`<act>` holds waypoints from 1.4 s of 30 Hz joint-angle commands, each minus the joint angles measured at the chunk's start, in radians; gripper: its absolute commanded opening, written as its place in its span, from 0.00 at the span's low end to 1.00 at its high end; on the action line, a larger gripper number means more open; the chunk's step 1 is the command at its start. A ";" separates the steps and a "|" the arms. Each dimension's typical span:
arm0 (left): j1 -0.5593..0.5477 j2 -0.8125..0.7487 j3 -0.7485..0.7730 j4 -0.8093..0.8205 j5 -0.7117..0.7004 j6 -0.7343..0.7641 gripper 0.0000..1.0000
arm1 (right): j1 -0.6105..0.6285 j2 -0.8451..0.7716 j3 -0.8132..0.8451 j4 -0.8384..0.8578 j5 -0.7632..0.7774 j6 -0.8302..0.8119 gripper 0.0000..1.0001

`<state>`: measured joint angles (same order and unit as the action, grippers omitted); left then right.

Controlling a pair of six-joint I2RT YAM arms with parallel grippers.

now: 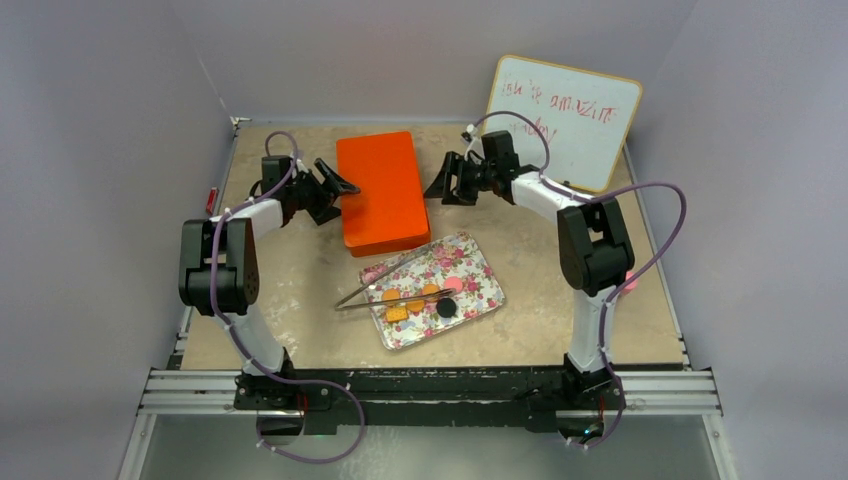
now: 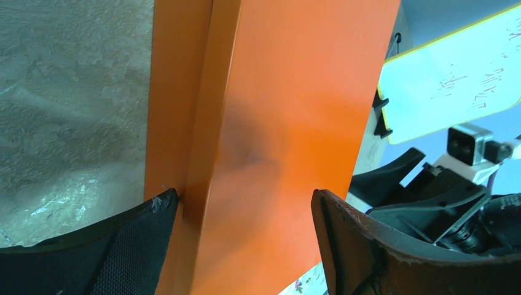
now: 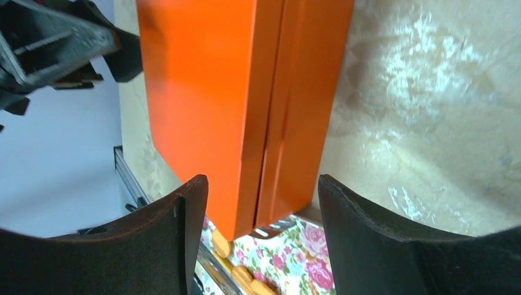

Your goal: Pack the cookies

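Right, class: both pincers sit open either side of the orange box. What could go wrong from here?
1. The left pincer and right pincer face smooth sides of the orange box; an uneven squeeze might let it slip or tilt.
2. The box's near end sits close to the floral tray, so shifting it could jolt the cookies.
3. The tongs stick out over the tray's rim and might get knocked.

**Cookies** [image 1: 415, 306]: a small cluster lying flat in a single layer on the floral tray [image 1: 475, 262]. They are well apart from the left fingers [image 1: 340, 184] and right fingers [image 1: 441, 188], on the arm-base side of both.
- Several round orange-tan cookies [image 1: 391, 295]
- One pink cookie [image 1: 453, 284]
- One dark cookie [image 1: 446, 308]
- One square tan cookie [image 1: 396, 314]

The right wrist view shows a row of orange-tan edges [image 3: 221, 244] low between the fingers.
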<state>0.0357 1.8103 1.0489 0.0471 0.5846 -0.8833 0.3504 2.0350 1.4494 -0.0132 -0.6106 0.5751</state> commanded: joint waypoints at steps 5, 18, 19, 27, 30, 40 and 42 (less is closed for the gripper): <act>-0.028 -0.045 0.042 0.025 -0.046 -0.044 0.78 | -0.004 -0.106 -0.124 0.075 -0.092 -0.025 0.64; -0.067 -0.053 0.093 -0.021 -0.121 -0.040 0.78 | -0.003 -0.147 -0.187 0.112 -0.120 -0.018 0.63; -0.069 -0.052 0.097 -0.025 -0.126 -0.036 0.78 | -0.002 -0.143 -0.186 0.111 -0.118 -0.018 0.63; -0.082 -0.056 0.133 -0.101 -0.179 0.009 0.78 | 0.012 -0.099 -0.196 0.091 -0.100 -0.037 0.59; -0.082 -0.070 0.134 -0.117 -0.195 0.026 0.78 | 0.007 -0.081 -0.202 0.077 -0.099 -0.037 0.54; -0.082 -0.120 0.099 -0.161 -0.237 0.069 0.79 | 0.002 -0.048 -0.210 0.087 -0.097 -0.041 0.42; -0.082 -0.140 0.070 -0.157 -0.239 0.071 0.79 | 0.002 -0.046 -0.208 0.087 -0.090 -0.043 0.41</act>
<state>-0.0410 1.7401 1.1423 -0.1024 0.3664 -0.8444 0.3538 1.9934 1.2392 0.0689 -0.7097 0.5560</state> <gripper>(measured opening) 0.786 0.420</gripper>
